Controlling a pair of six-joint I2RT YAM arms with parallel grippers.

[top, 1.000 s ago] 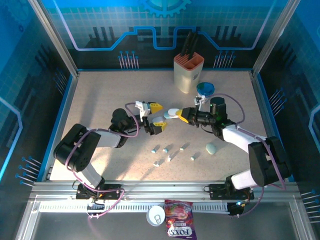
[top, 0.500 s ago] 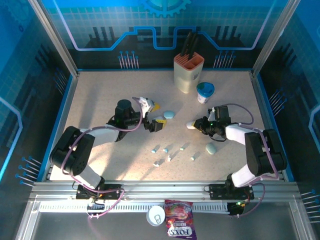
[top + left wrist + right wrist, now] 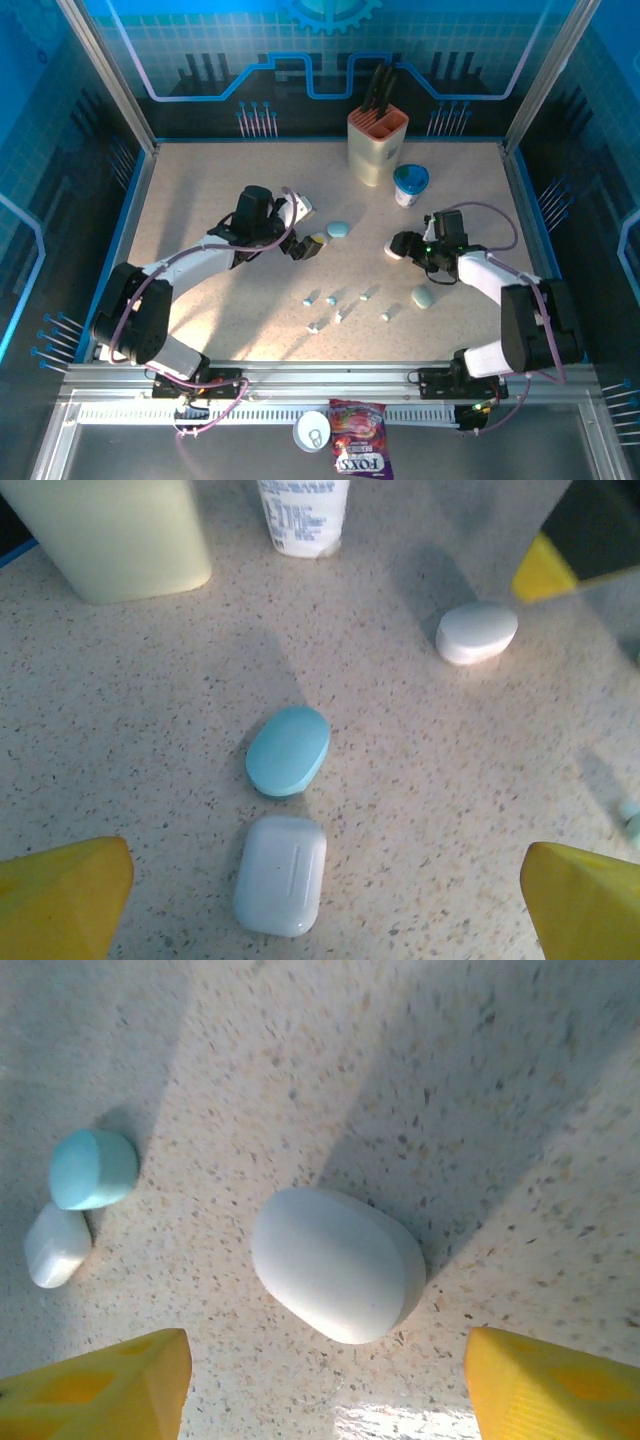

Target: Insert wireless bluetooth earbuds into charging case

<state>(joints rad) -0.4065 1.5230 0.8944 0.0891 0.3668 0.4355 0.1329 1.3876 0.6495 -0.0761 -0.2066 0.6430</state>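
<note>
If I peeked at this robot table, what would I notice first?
The yellow fingertips pop out first. The right gripper, open, hangs over a white pebble case, and the left gripper, open, faces a blue case and a white boxy case. Tiny earbuds lie scattered on the table nearer the arms' bases.

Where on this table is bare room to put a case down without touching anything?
The far left of the table, between the side wall and the knife block, is bare. So is the strip between the earbuds and the near edge. The middle is crowded: blue case, white cases, left gripper, right gripper.
</note>
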